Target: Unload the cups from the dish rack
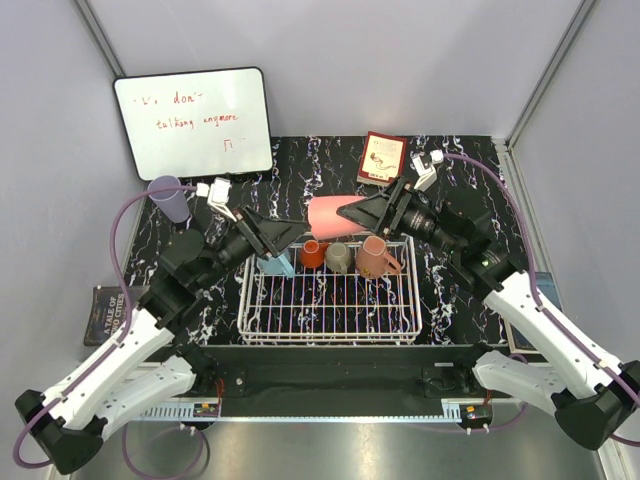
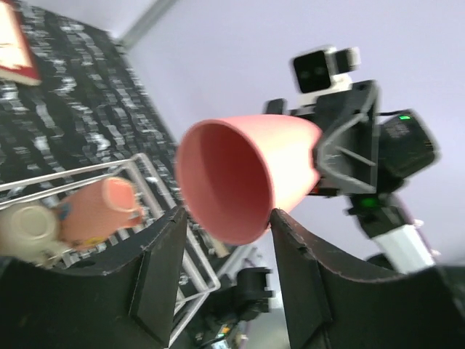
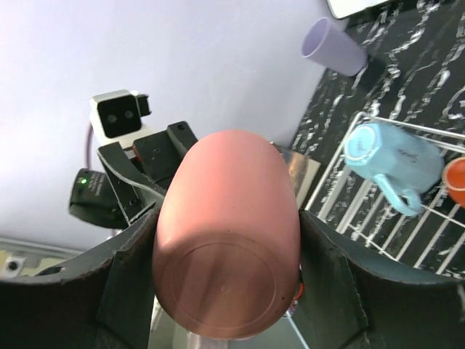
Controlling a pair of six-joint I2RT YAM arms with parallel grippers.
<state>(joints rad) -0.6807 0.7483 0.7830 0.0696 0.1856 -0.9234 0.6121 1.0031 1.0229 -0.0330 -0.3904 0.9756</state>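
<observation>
The right gripper (image 1: 345,210) clamps the pink tumbler (image 1: 328,213) near its base, and it lies sideways in the air over the far edge of the dish rack (image 1: 326,338). The left gripper (image 2: 225,217) has its fingers just in front of the tumbler's mouth; they do not hold it. Below, along the rack's far side, sit the light blue mug (image 1: 275,264), orange-red mug (image 1: 312,254), grey-olive mug (image 1: 338,257) and salmon mug (image 1: 375,257). The lavender tumbler (image 1: 170,198) stands far-left of the rack.

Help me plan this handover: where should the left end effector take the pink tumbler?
Grip the pink tumbler near its rim, coming in from its mouth end, on the robot's left. It is held on its side, mouth facing left; the right end effector clamps the base end.
</observation>
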